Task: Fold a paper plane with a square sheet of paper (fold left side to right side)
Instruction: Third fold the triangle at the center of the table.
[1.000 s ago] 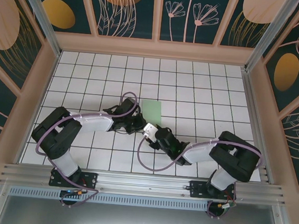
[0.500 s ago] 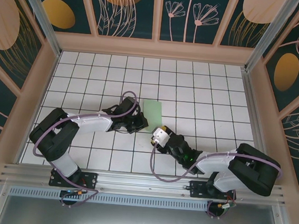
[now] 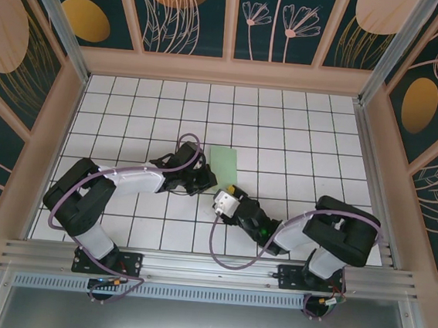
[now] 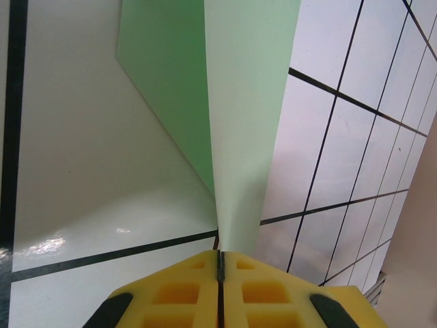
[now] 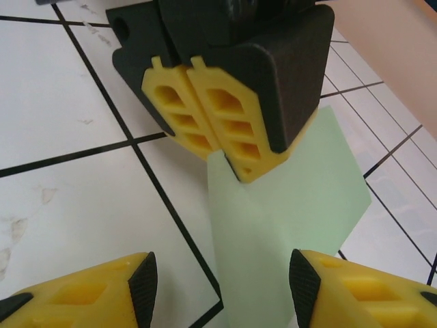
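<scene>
The pale green sheet of paper (image 3: 224,163) lies folded in half on the tiled table, a narrow upright rectangle just right of my left gripper (image 3: 206,183). That gripper is shut on the paper's near left corner; in the left wrist view the sheet (image 4: 232,102) rises out of the closed yellow fingers (image 4: 184,290). My right gripper (image 3: 232,190) hovers open just below the paper's near edge. In the right wrist view its two black-padded fingertips (image 5: 143,283) straddle the sheet (image 5: 293,198), with the left gripper (image 5: 229,154) pinching the paper straight ahead.
White tiled table (image 3: 299,133) with black grid lines, walled by patterned panels (image 3: 233,18) at the back and sides. An aluminium rail (image 3: 209,268) runs along the near edge by the arm bases. Purple cables loop around both arms.
The right arm swung out to the right, then came back toward the paper's near edge. The left gripper and the paper have stayed put.
</scene>
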Robot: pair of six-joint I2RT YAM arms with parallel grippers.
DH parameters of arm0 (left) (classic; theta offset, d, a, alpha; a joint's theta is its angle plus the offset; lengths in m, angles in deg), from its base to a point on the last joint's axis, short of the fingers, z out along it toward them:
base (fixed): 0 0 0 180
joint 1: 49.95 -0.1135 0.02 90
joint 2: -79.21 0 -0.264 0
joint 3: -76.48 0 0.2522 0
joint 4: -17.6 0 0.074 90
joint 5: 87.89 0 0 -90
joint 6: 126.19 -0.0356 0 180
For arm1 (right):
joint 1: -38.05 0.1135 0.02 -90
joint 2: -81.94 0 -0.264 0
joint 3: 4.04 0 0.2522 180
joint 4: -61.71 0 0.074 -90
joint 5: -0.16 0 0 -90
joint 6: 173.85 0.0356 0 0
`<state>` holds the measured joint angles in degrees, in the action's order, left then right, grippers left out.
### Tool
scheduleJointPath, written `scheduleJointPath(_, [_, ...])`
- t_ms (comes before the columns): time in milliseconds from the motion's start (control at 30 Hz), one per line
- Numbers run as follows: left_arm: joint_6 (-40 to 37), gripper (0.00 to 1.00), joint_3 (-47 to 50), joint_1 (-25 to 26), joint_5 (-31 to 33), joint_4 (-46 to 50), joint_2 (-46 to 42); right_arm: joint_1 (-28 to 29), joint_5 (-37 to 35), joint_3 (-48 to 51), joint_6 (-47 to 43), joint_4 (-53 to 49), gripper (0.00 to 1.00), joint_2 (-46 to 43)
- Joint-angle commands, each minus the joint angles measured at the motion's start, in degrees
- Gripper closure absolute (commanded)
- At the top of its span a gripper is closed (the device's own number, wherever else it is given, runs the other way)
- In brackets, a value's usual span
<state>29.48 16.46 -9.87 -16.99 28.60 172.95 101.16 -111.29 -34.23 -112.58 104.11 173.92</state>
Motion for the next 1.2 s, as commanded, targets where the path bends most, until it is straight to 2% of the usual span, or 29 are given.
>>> scheduleJointPath(0, [0.6, 0.9, 0.2, 0.1, -0.9, 0.2, -1.5, 0.5, -1.2, -2.1, -1.0, 5.1, 0.44, 2.6])
scheduleJointPath(333, [0.9, 0.9, 0.1, 0.1, -1.5, -0.1, -1.3, 0.4, -1.6, -4.0, -0.3, 7.4, 0.51, 7.8])
scheduleJointPath(667, [1.1, 0.88, 0.1, 0.1, -1.7, -0.3, -1.4, 0.4, -1.5, -5.1, 0.3, 5.4, 0.83, 8.6])
scheduleJointPath(900, [0.1, 0.76, 0.1, 0.1, -0.9, 0.9, -2.3, 0.1, -2.2, -5.2, 1.5, 4.1, 0.99, 8.4])
scheduleJointPath(1000, [-1.1, 0.65, 0.0, -0.1, 0.4, 2.8, -3.4, -0.1, -1.9, -5.3, 2.2, 3.4, 1.0, 8.2])
scheduleJointPath(1167, [-4.1, 0.52, 0.2, -0.9, 2.1, 6.6, -6.0, -0.6, -0.4, -5.3, 3.6, 1.9, 1.0, 7.6])
